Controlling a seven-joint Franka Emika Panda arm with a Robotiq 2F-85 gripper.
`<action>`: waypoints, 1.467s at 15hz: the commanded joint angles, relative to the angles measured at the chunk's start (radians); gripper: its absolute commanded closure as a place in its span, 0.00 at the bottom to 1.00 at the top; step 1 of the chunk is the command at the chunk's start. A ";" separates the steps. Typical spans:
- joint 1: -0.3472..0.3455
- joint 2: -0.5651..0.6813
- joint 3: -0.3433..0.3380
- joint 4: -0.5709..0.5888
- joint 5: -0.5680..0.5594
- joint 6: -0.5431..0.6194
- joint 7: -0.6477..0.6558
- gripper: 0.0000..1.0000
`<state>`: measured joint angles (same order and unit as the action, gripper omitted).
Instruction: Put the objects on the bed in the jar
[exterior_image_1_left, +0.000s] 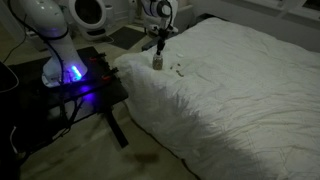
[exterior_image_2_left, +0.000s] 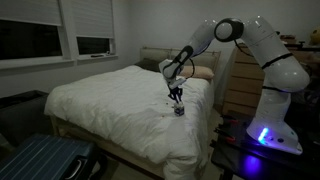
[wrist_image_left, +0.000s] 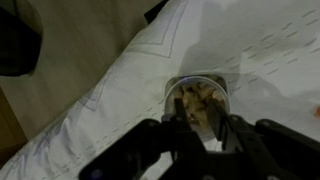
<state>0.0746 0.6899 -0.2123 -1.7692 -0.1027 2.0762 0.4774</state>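
Near edge of bed (exterior_image_1_left: 240, 95) closest to robot base (exterior_image_1_left: 58, 62), jar (exterior_image_1_left: 157, 63) stands upright on rumpled white quilt. Hand (exterior_image_1_left: 158, 45) hangs straight above jar mouth, pointing down, seen so in both exterior views. Wrist view, dim: fingers (wrist_image_left: 180, 128) narrowly parted just over jar rim, nothing visibly gripped. Brownish objects (wrist_image_left: 200, 100) lie inside jar. Few more dark bits (exterior_image_1_left: 176, 71) lie on bed just beside jar.
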 joint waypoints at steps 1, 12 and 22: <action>-0.006 -0.004 0.009 -0.005 -0.019 0.013 0.000 0.98; 0.002 -0.075 -0.012 -0.012 -0.037 0.049 0.027 1.00; -0.010 -0.098 -0.104 -0.039 -0.146 0.263 0.150 0.37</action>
<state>0.0719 0.6007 -0.3000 -1.7665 -0.2101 2.2800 0.5758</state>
